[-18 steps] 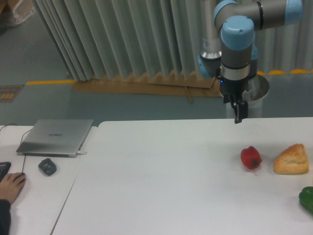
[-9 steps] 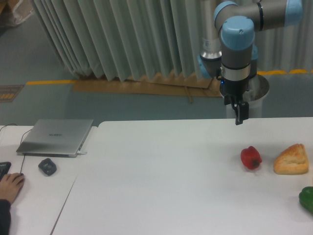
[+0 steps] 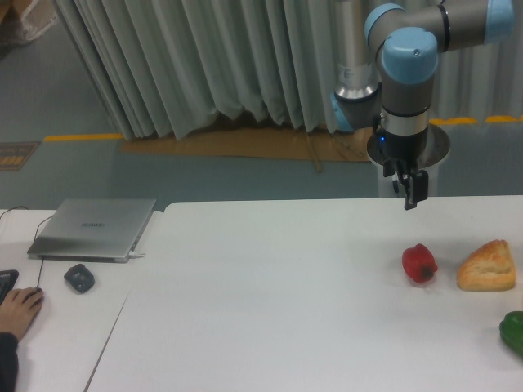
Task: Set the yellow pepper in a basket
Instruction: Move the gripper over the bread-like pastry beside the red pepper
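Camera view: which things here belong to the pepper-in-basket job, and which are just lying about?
Job: gripper only; no yellow pepper or basket shows in this view.

Lying about: red pepper, bread, green pepper at the edge, laptop, mouse, a person's hand.

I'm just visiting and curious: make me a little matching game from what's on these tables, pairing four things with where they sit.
Things:
1. shiny red bell pepper
2. golden-brown bread piece
3. closed silver laptop
4. dark green pepper

Places:
A. far left, behind a dark computer mouse
B. cut off at the right edge, nearest the camera
C. just left of the bread
D. just right of the red pepper

Pairs: 1-C, 2-D, 3-A, 4-B
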